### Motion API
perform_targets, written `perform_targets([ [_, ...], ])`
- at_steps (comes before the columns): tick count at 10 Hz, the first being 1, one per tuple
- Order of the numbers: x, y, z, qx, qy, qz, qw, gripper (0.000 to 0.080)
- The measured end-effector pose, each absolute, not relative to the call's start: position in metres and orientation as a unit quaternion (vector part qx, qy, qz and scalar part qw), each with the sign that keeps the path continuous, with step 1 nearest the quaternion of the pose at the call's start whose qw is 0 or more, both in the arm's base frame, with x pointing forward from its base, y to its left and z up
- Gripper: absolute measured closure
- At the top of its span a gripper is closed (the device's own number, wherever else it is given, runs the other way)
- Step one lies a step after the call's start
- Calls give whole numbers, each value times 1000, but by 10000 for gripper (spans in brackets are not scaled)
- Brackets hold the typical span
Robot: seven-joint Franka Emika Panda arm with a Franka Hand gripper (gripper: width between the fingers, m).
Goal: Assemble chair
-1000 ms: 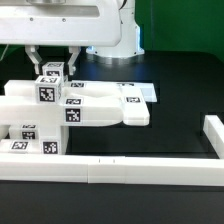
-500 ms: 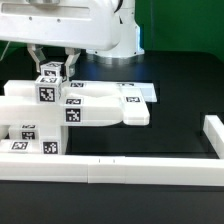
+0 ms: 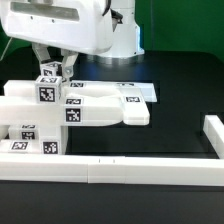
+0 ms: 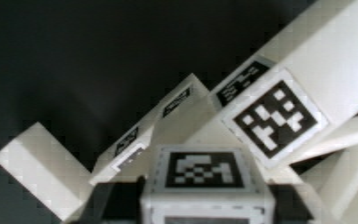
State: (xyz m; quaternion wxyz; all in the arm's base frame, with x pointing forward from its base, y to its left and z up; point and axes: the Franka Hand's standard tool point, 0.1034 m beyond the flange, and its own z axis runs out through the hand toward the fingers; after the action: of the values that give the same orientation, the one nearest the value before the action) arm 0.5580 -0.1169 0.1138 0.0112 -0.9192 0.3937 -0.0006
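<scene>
Gripper turned in place; tool point(image 3: 52, 66) seemingly clamped on small tagged cube point(image 3: 51, 71) atop chair point(image 3: 90, 105).

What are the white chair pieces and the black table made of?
The chair pieces look like smooth white plastic: blocky, with crisp edges and a slight sheen, though painted wood can't be ruled out. Their black-and-white tags look like printed stickers. The table looks matte black, maybe cloth or a mat; it shows almost no shine.
</scene>
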Motion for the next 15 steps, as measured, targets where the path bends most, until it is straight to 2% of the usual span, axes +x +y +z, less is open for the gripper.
perform_targets([
  [10,559,-114,113,-782,623,3,14,515],
  [12,559,-114,113,-785,619,3,15,515],
  [13,559,-114,113,-791,612,3,15,487],
  [14,559,-114,113,-791,612,3,15,310],
  [15,559,-114,113,-807,590,3,14,310],
])
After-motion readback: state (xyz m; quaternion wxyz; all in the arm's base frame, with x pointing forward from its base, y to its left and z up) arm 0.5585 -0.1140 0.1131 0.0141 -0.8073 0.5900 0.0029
